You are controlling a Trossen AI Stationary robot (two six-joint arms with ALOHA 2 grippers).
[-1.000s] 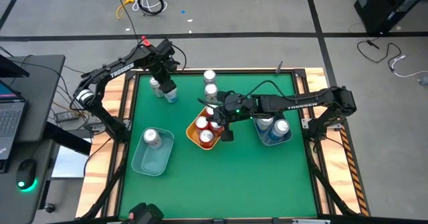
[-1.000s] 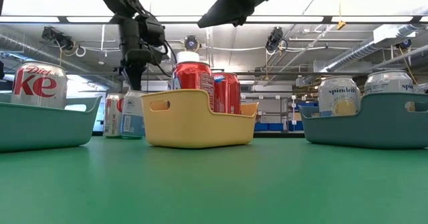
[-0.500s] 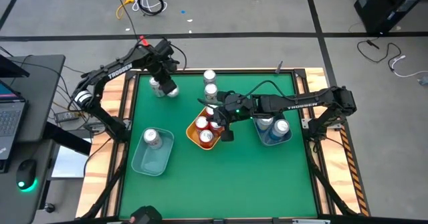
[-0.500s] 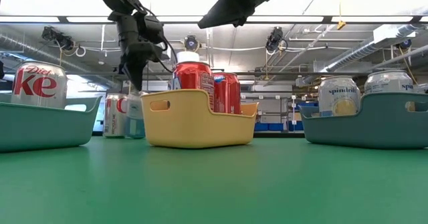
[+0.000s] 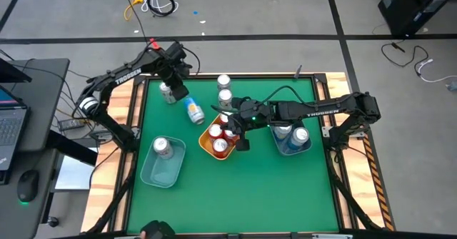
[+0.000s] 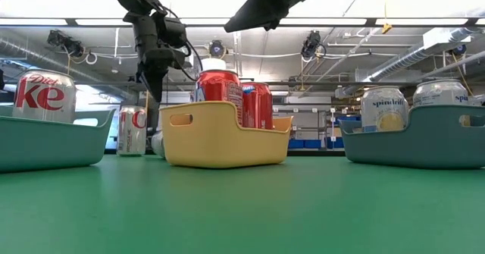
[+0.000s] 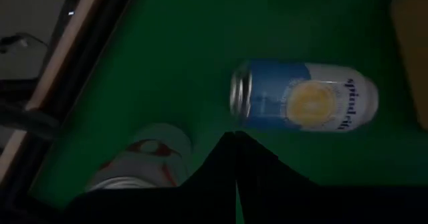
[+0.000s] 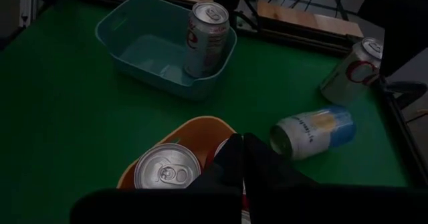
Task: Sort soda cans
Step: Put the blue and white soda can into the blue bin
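A light blue Spindrift can (image 5: pixel 193 112) is seen lying on its side on the green table (image 5: pixel 235 189), between the upright Diet Coke can (image 5: pixel 168 92) near the far edge and the yellow bin (image 5: pixel 208 145). The left gripper (image 5: pixel 178 90) is held closed and empty above the Diet Coke can. The right gripper (image 5: pixel 241 140), also closed and apparently empty, is held over the yellow bin. The near half of the table is left open.

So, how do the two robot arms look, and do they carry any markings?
Both arms are dark, jointed and slim, each lettered TROSSEN in white along one link. The left arm has a small red part near its wrist; the right arm shows a green light there. Black cables run beside the joints. Each tool has two dark fingers.
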